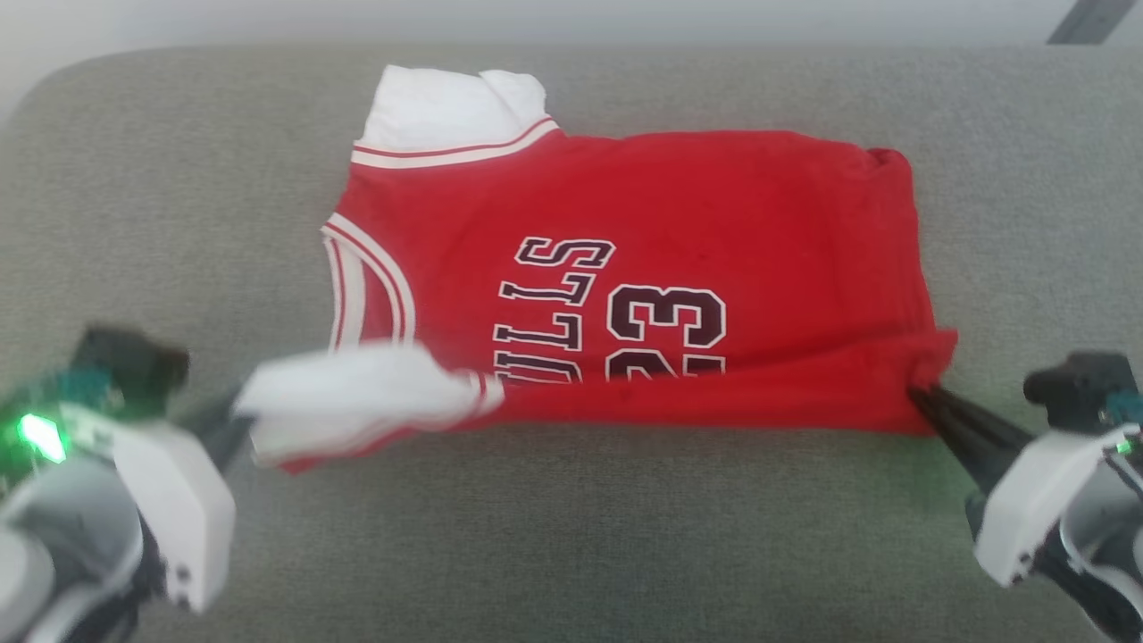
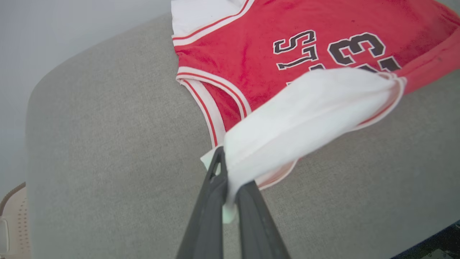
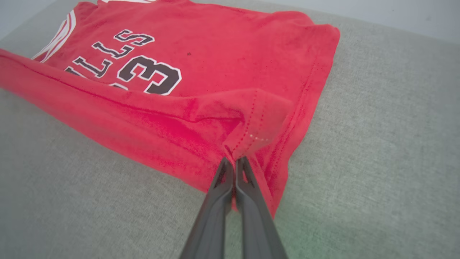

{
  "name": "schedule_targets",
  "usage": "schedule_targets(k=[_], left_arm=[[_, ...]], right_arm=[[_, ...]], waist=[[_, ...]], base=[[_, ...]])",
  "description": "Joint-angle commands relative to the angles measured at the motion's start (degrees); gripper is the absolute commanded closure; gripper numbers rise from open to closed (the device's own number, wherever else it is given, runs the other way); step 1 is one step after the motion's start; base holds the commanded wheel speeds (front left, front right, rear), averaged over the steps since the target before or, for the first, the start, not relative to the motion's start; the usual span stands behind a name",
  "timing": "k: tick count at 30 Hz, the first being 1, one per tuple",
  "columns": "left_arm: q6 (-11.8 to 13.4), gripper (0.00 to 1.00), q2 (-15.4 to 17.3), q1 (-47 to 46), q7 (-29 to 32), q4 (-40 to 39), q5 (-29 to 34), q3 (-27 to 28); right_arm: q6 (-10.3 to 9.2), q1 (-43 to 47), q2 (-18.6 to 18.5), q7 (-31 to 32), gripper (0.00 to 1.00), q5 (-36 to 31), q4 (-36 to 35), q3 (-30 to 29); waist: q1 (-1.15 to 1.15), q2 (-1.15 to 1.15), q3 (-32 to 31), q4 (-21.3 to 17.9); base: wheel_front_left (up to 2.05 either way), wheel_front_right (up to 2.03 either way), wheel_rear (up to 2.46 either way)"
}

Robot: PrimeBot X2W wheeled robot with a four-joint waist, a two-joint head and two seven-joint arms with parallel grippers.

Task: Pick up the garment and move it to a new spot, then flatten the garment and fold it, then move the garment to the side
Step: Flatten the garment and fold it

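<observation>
Grey cushion point(image 1: 625, 536) bearing the garment point(image 1: 714, 205). Left gripper point(image 2: 231, 172) pinches the sleeve point(image 2: 305, 108), right gripper point(image 3: 234, 162) the hem point(image 3: 258, 122); raise both evenly, edge taut.

The garment point(image 1: 714, 205) is bright red, with white sleeve ends, white-red-white striped trim at the armhole and neck, and dark lettering and a 23 outlined in white. The cushion point(image 1: 571, 536) under it is a plain pale grey weave. The left gripper point(image 2: 233, 169) and right gripper point(image 3: 233, 162) have dark grey fingers and white casings, the left with a glowing green light point(image 1: 36, 438).
</observation>
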Motion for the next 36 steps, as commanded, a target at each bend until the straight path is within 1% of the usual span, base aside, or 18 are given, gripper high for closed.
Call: schedule_targets(k=[1,3,7,9,13,18,20,23,25,26,27,28,29,30,31,33,36], left_arm=[[-1.5,1.00,-0.7,-2.2,0.7,1.5,0.9,0.4],[-5.0,1.00,-2.7,-6.5,1.9,5.0,2.6,0.6],[-11.9,1.00,-7.8,-13.6,4.2,14.2,4.9,-0.5],[-14.8,1.00,-10.9,-16.6,5.2,19.5,5.3,-1.2],[-19.8,1.00,-16.3,-21.0,6.8,30.1,5.3,-3.0],[-24.7,1.00,-22.3,-24.3,7.8,42.2,4.6,-4.9],[-26.1,1.00,-24.4,-25.1,8.2,46.4,4.3,-5.6],[-27.6,1.00,-27.0,-26.0,8.8,52.0,4.0,-6.5],[-28.2,1.00,-28.5,-26.1,9.4,55.4,3.2,-7.0],[-28.5,0.95,-29.1,-26.3,9.6,56.9,2.7,-7.0],[-28.7,0.83,-29.5,-26.5,9.8,58.2,2.3,-7.0],[-28.9,0.68,-29.8,-26.7,10.0,59.3,2.0,-7.0],[-29.0,0.54,-29.9,-27.1,9.9,60.1,1.5,-6.8],[-29.3,0.29,-29.9,-27.5,9.6,60.6,1.5,-6.8],[-29.3,0.29,-29.9,-27.5,9.6,60.6,1.5,-6.8],[-29.5,0.00,-29.8,-28.3,8.6,61.1,1.6,-6.6],[-29.8,0.00,-29.5,-28.9,8.0,60.8,1.7,-6.7]], right_arm=[[-0.10,-1.8,0.7,0.6,1.00,-1.0,0.3,-0.4],[-0.10,-4.0,2.1,1.6,1.00,-2.3,1.2,-0.4],[-0.10,-9.0,4.3,2.6,1.00,-4.8,4.2,-0.3],[-0.10,-11.4,5.3,3.0,1.00,-5.8,5.9,0.7],[-0.10,-15.8,7.1,3.4,1.00,-7.0,10.3,2.2],[-0.10,-19.3,9.1,5.6,1.00,-6.4,16.1,3.7],[-0.10,-20.2,9.6,6.5,1.00,-6.3,17.9,4.8],[-0.10,-21.5,10.4,8.5,1.00,-5.2,20.2,6.3],[-0.10,-22.4,10.8,9.9,1.00,-4.4,21.4,7.1],[-0.10,-23.0,11.0,10.3,1.00,-4.3,21.7,7.4],[-0.09,-23.4,11.1,10.7,0.90,-4.1,22.1,7.6],[-0.09,-23.7,11.0,11.3,0.59,-4.0,22.3,7.9],[-0.09,-24.0,10.9,11.7,0.33,-3.8,22.4,8.1],[-0.08,-24.2,10.9,11.8,0.00,-3.4,22.4,7.9],[-0.08,-24.2,10.9,11.8,0.00,-3.4,22.4,7.9],[-0.08,-24.3,10.2,12.4,0.00,-3.3,22.0,8.0],[-0.11,-23.8,9.3,11.6,0.00,-3.1,20.6,7.0]], waist=[[0.00,0.00,0.7,-0.8],[0.00,0.00,1.4,-1.4],[0.00,0.00,3.0,-2.2],[0.00,0.00,3.9,-2.7],[0.00,0.00,5.5,-3.3],[0.00,0.00,6.9,-3.5],[0.00,0.00,7.4,-3.5],[0.00,0.00,7.7,-3.5],[0.00,0.00,7.7,-3.5],[0.00,0.00,7.6,-3.5],[0.00,0.00,7.5,-3.5],[0.00,0.00,7.2,-3.4],[0.00,0.00,7.0,-3.4],[0.00,0.00,6.6,-3.3],[0.00,0.00,6.6,-3.3],[0.00,0.00,5.8,-3.0],[0.00,0.00,4.4,-2.5]], base=[[0.00,0.00,0.00],[0.00,0.00,0.00],[0.00,0.00,0.00],[0.00,0.00,0.00],[0.00,0.00,0.00],[0.00,0.00,0.00],[0.00,0.00,0.00],[0.00,0.00,0.00],[0.00,0.00,0.00],[0.00,0.00,0.00],[0.00,0.00,0.00],[0.00,0.00,0.00],[0.00,0.00,0.00],[0.00,0.00,0.00],[0.00,0.00,0.00],[0.00,0.00,0.00],[0.00,0.00,0.00]])
